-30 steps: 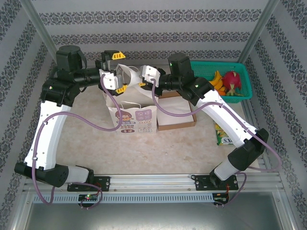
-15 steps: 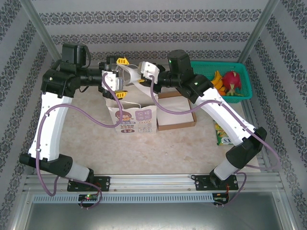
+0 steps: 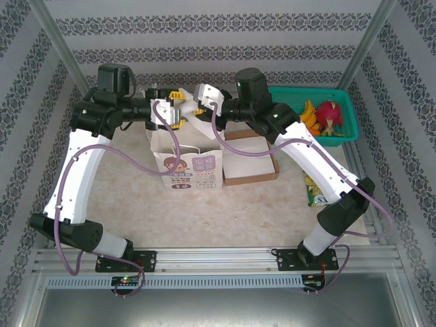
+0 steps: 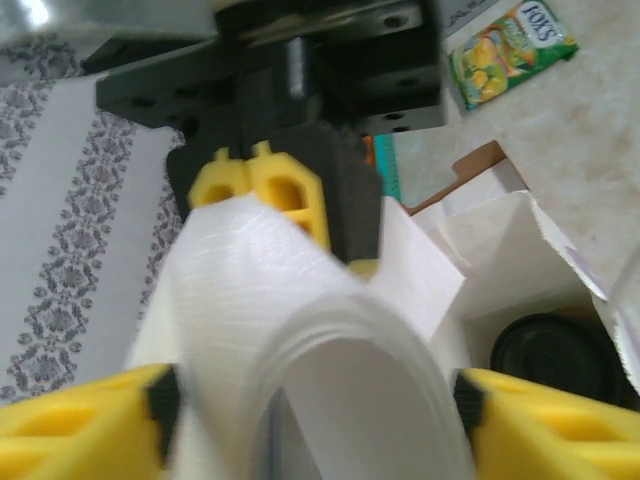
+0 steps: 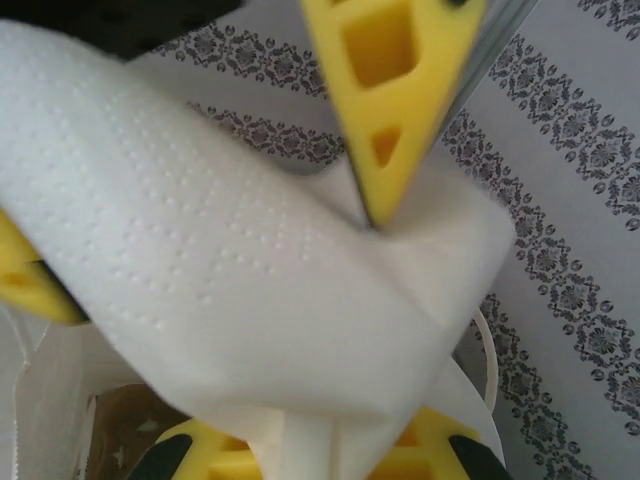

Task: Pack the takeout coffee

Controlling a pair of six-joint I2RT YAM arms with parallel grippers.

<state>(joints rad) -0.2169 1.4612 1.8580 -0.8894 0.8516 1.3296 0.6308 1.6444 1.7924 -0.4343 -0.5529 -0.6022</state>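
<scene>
The takeout coffee shows as a round black lid point(image 4: 555, 355) deep inside the open white paper bag point(image 3: 194, 160). Both arms meet above the bag's mouth around a white paper napkin point(image 3: 187, 103). My left gripper point(image 4: 310, 400) has its yellow fingers point(image 4: 520, 420) against either side of the curled napkin point(image 4: 300, 300). My right gripper point(image 5: 310, 455) is shut on the napkin point(image 5: 230, 270), which rises out from between its fingers. A left finger point(image 5: 390, 90) presses on the napkin's top from above. In the top view, the left gripper point(image 3: 174, 109) and the right gripper point(image 3: 197, 109) nearly touch.
A shallow cardboard box point(image 3: 248, 170) lies right of the bag. A green basket point(image 3: 344, 102) with bananas point(image 3: 310, 114) and a dragon fruit point(image 3: 330, 116) stands at the back right. A green candy packet point(image 3: 317, 194) lies near the right arm. Patterned walls close in behind.
The left gripper has come down and the right gripper has risen slightly over the bag's mouth. The left gripper has closed in from wide open onto the napkin that the right gripper holds.
</scene>
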